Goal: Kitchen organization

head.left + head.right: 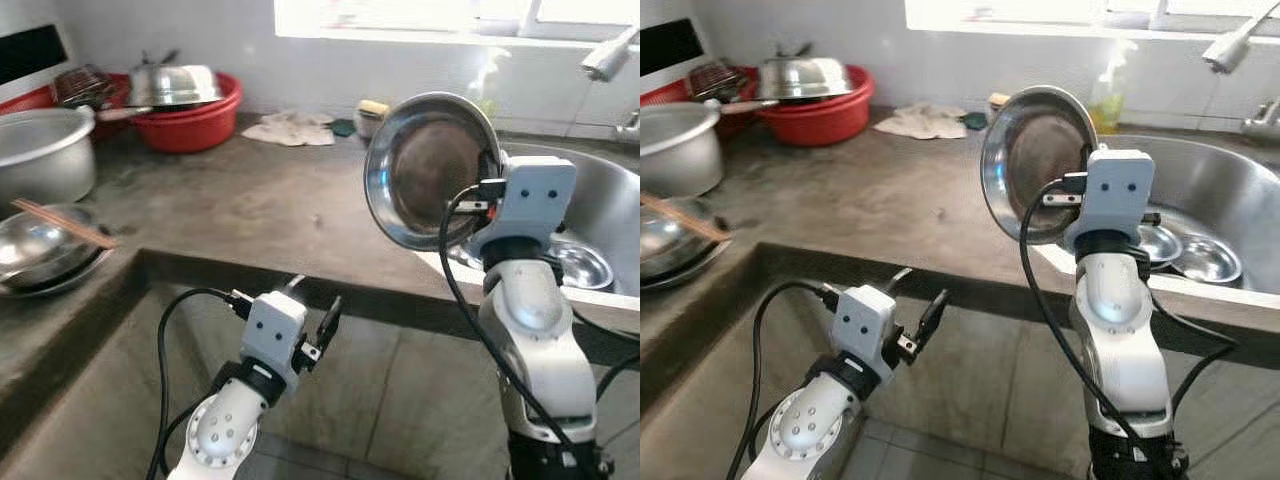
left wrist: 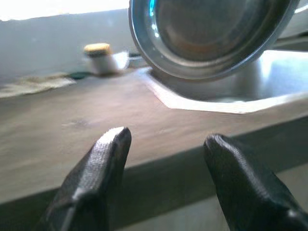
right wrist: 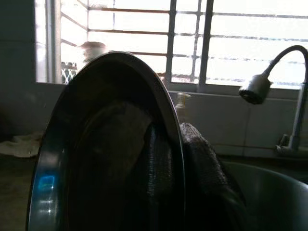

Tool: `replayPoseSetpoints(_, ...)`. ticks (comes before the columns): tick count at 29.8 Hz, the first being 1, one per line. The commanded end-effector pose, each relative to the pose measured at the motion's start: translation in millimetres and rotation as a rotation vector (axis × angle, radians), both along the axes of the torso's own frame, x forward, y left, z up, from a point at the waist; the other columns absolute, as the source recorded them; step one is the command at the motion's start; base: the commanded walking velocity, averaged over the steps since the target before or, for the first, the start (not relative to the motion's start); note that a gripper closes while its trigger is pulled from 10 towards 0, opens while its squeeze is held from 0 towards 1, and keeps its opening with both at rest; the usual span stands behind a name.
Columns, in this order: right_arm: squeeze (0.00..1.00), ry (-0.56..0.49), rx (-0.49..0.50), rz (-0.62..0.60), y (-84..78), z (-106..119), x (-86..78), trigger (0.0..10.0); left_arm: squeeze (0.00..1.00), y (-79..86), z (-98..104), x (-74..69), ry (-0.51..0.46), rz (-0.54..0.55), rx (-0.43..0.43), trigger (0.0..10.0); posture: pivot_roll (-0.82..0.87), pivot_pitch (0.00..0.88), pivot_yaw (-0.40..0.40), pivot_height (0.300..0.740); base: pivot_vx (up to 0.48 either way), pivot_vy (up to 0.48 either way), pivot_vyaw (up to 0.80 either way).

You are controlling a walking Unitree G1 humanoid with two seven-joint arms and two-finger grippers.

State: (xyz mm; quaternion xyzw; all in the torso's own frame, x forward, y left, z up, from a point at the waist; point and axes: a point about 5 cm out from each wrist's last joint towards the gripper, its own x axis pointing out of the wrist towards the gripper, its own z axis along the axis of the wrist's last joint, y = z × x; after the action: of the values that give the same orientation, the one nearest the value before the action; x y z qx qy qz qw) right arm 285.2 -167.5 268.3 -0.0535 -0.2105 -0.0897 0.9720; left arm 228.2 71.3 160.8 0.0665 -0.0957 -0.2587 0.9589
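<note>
A round steel plate (image 1: pixel 428 165) stands on edge in the air above the counter's right end, beside the sink (image 1: pixel 600 200). My right gripper (image 1: pixel 487 185) is shut on the steel plate's rim (image 3: pixel 175 144), one finger on each face. My left gripper (image 1: pixel 315 310) hangs low in front of the counter's front edge, open, with nothing between its fingers (image 2: pixel 103 163). The plate (image 2: pixel 211 33) looms above it in the left wrist view.
Two steel bowls (image 1: pixel 1185 250) lie in the sink under a tap (image 1: pixel 610 55). On the concrete counter (image 1: pixel 250 200) are a red basin with a steel bowl (image 1: pixel 185 100), a large pot (image 1: pixel 40 150), a dish with chopsticks (image 1: pixel 45 245), a rag (image 1: pixel 290 128) and a small jar (image 1: pixel 372 112).
</note>
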Motion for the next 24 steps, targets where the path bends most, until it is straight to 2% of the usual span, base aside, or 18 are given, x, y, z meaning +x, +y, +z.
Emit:
replayPoseSetpoints(1, 0.0, -0.022, 0.008, -0.005, -1.6, 5.0, -0.1, 10.0, 0.0, 0.2, 3.0, -1.0, -0.019, -0.002, 0.003, 10.0, 0.14, 0.079, -0.003, 0.74, 0.296, -0.371, 0.0)
replayPoseSetpoints(2, 0.0, -0.027, 0.021, 0.011, -0.9, 6.0, 0.7, 10.0, 0.0, -1.0, 2.8, -1.5, -0.008, -0.01, -0.038, 10.0, 0.14, 0.079, -0.003, 0.74, 0.296, -0.375, 0.0)
replayPoseSetpoints(4, 0.0, -0.035, 0.05, 0.035, -0.3, 8.5, 1.8, 10.0, 0.0, 1.0, 4.4, -1.7, -0.038, 0.005, 0.031, 10.0, 0.14, 0.082, -0.004, 0.74, 0.298, -0.373, 0.0)
replayPoseSetpoints(7, 0.0, -0.036, 0.046, 0.029, -2.3, 8.6, 1.8, 10.0, 0.0, -0.5, 5.0, -1.6, -0.046, 0.003, 0.05, 10.0, 0.14, 0.079, -0.004, 0.74, 0.295, -0.375, 0.0)
replayPoseSetpoints(13, 0.0, -0.046, 0.015, 0.05, -6.9, 19.0, 6.0, 10.0, 0.0, -1.8, 4.1, -1.6, -0.015, 0.002, -0.012, 10.0, 0.14, 0.075, -0.003, 0.74, 0.297, -0.372, 0.0)
replayPoseSetpoints(14, 0.0, -0.047, 0.023, 0.064, -7.8, 21.5, 7.4, 10.0, 0.0, -1.4, 3.0, -1.6, 0.003, 0.002, -0.033, 10.0, 0.14, 0.075, -0.003, 0.74, 0.0, 0.0, 0.0)
replayPoseSetpoints(17, 0.0, -0.026, 0.021, 0.103, -8.7, 25.5, 12.6, 10.0, 0.0, -0.4, 2.3, -1.4, 0.004, 0.004, -0.024, 10.0, 0.14, 0.074, -0.006, 0.74, 0.0, 0.0, 0.0)
replayPoseSetpoints(20, 0.0, 0.04, 0.004, 0.125, -10.8, 23.0, 19.0, 10.0, 0.0, -0.1, 1.3, -1.3, 0.006, 0.007, -0.022, 10.0, 0.14, 0.074, -0.008, 0.74, 0.0, 0.0, 0.0)
replayPoseSetpoints(21, 0.0, 0.102, -0.022, 0.132, -11.0, 19.2, 21.3, 10.0, 0.0, -1.2, 2.3, -1.6, -0.009, -0.004, -0.053, 10.0, 0.14, 0.073, -0.009, 0.74, 0.0, 0.0, 0.0)
replayPoseSetpoints(24, 0.0, 0.195, -0.036, 0.122, -23.3, 12.2, 35.1, 10.0, 0.0, 0.3, -0.1, -3.1, 0.007, -0.004, -0.058, 10.0, 0.14, 0.073, -0.011, 0.74, 0.0, 0.0, 0.0)
